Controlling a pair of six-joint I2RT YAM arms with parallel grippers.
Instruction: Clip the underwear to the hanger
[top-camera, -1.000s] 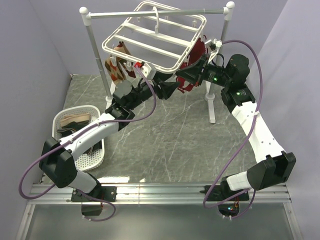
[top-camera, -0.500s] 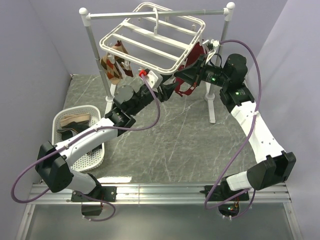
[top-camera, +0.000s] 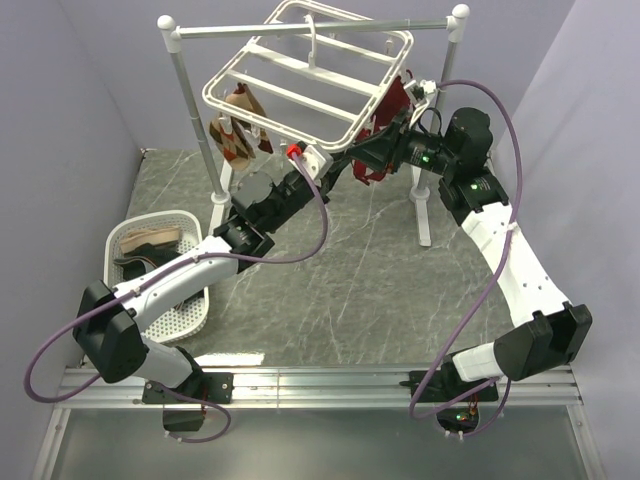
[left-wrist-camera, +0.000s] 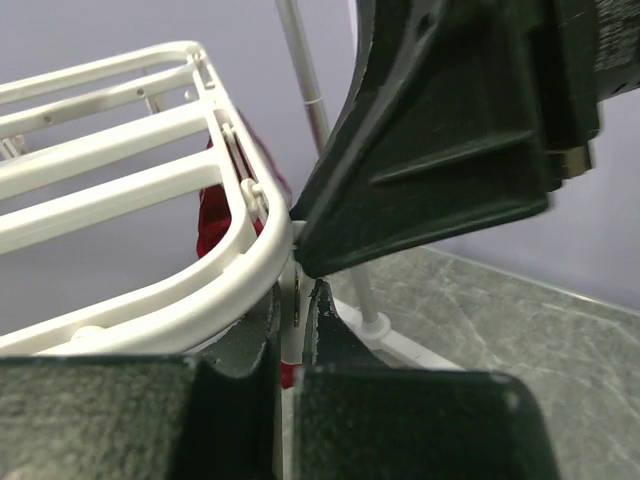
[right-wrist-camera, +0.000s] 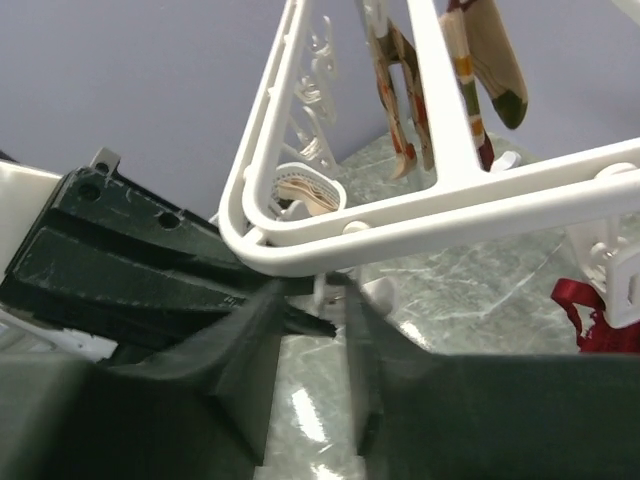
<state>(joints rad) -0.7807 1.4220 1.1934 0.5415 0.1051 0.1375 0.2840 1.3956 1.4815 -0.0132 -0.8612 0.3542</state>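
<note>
The white hanger (top-camera: 345, 135) hangs tilted from the rail. Both grippers meet under its near right corner. In the left wrist view my left gripper (left-wrist-camera: 292, 310) is shut on a thin white clip (left-wrist-camera: 289, 290) that dangles from the hanger rim (left-wrist-camera: 200, 290). My right gripper (right-wrist-camera: 318, 320) stands open, one finger on each side of that clip (right-wrist-camera: 330, 288), just below the rim (right-wrist-camera: 440, 215). In the top view the left gripper (top-camera: 338, 163) and right gripper (top-camera: 358, 158) nearly touch. A ragged black edge shows at the fingertips; I cannot tell the underwear apart from the black fingers.
A dark red bra (top-camera: 390, 110) hangs at the hanger's right side, close to the right wrist. A tan-and-red argyle garment (top-camera: 238, 130) hangs at its left. The white rail stand (top-camera: 185, 80) carries the hanger. A white basket (top-camera: 190, 300) with clothes sits on the table at the left.
The left gripper stayed under the hanger's corner, and its jaws closed on the clip. The right jaws, shut before, have opened. The hanger swung slightly.
</note>
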